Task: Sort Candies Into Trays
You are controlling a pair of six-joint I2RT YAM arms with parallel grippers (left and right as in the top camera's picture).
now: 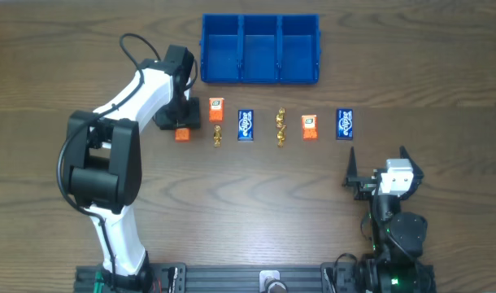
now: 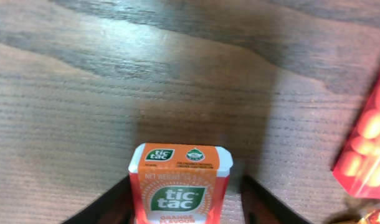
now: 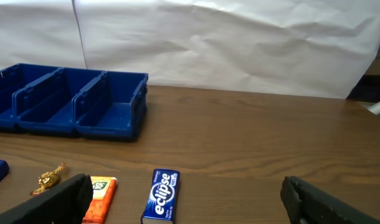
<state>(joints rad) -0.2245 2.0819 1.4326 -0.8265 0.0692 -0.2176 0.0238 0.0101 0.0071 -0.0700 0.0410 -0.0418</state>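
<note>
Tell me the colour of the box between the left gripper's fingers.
Orange box with a green logo patch; the left wrist view shows it best.

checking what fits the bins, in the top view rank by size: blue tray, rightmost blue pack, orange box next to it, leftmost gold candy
1. blue tray, by far the largest
2. rightmost blue pack
3. orange box, close to the pack but slightly shorter
4. leftmost gold candy, smallest

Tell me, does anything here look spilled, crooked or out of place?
Nothing stands out. The candies lie in a neat row, the tray is empty and straight, and the left gripper straddles one orange box at the row's end.
</note>
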